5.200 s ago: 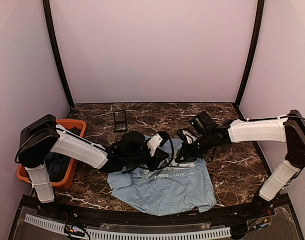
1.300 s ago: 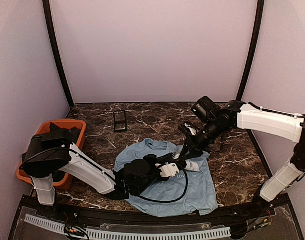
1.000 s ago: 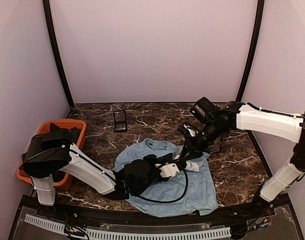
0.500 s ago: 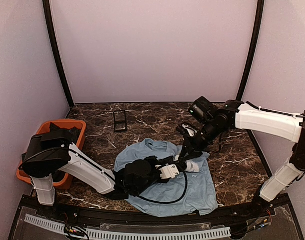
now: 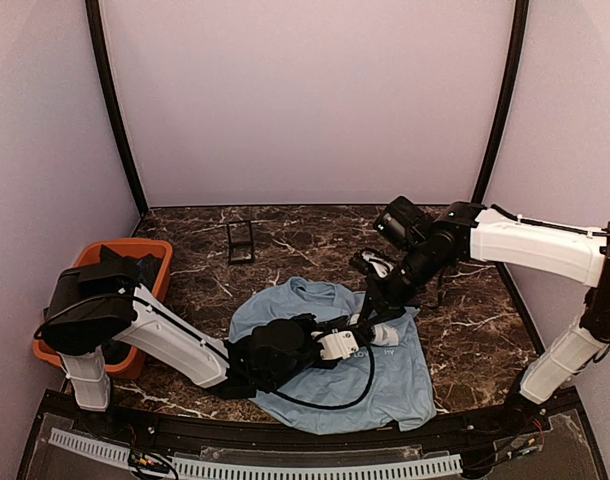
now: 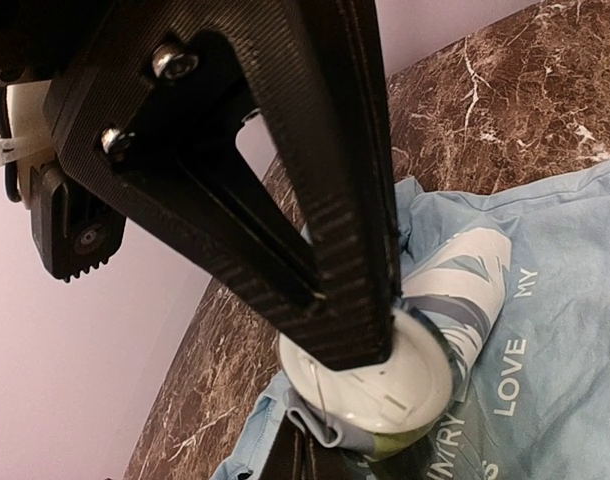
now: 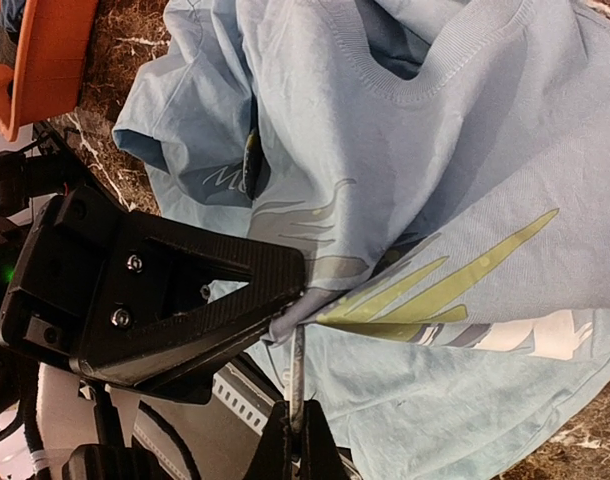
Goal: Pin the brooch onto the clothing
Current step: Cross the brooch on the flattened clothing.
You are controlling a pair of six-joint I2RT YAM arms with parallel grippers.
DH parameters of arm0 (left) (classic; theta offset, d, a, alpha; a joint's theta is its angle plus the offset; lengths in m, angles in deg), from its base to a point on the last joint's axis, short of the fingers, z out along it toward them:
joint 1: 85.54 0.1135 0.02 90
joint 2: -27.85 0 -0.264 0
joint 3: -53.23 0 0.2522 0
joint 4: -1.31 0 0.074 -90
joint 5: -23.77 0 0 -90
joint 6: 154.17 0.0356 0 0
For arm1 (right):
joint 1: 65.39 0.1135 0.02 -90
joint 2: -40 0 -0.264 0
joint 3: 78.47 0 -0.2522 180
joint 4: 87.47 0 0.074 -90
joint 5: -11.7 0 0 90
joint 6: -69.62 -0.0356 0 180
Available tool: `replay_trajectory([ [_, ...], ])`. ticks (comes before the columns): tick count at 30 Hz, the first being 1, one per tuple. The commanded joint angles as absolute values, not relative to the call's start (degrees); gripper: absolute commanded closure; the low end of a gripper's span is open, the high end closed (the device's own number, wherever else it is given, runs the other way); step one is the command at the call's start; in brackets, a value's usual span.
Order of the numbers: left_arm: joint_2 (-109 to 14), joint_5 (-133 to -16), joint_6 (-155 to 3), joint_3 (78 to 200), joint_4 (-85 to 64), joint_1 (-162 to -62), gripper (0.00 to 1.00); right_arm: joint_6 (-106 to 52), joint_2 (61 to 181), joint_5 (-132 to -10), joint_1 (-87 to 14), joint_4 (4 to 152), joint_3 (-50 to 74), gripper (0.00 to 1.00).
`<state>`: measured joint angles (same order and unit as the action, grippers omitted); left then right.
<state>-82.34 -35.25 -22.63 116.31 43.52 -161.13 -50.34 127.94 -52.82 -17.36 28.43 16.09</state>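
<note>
Pinning step apparently in hand — left claw [image 6: 296, 458] clamped on shirt [image 7: 415, 130] fold, right claw [image 7: 291, 425] shut beside it, brooch not discernible. Next — likely drive pin through fabric.

Left arm [image 5: 175, 335] stretched low toward centre; left gripper [image 5: 363, 335] clamped tight. Right arm [image 5: 525, 245] reaches in, wrist pitched down. The right gripper [image 5: 371, 312] is closed, tips just beside the left's.

Dark marble table [image 5: 305, 238] bears T-shirt [image 5: 397, 378], orange bin [image 5: 148, 332]; black case [image 5: 240, 241].
</note>
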Motion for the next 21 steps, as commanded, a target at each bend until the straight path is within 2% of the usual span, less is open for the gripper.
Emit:
replay_trajectory([
  [1,-79.2,-38.2,-23.7,117.3,45.2,-161.6,0.99,-48.7,128.0,-48.5,-14.9,31.8,14.5,1.0],
  [21,-76.8,-41.0,-23.7,115.6,43.8,-162.1,0.99,-46.2,134.2,-49.8,-14.4,30.5,10.0,1.0],
])
